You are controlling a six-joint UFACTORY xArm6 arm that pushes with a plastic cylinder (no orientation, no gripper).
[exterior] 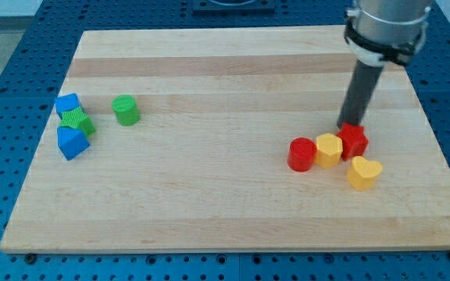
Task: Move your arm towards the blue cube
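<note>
Two blue blocks lie at the view's left. A blue cube [72, 143] is the upper one and a blue triangular block is below it, with a green star-like block [78, 121] between them. My tip [348, 125] is far away at the view's right, touching the top edge of a red star-shaped block [355, 140].
A green cylinder [126, 110] stands right of the left cluster. By my tip sit a red cylinder [301, 153], a yellow hexagonal block [329, 149] and a yellow heart-shaped block [364, 172]. The wooden board [225, 195] rests on a blue perforated table.
</note>
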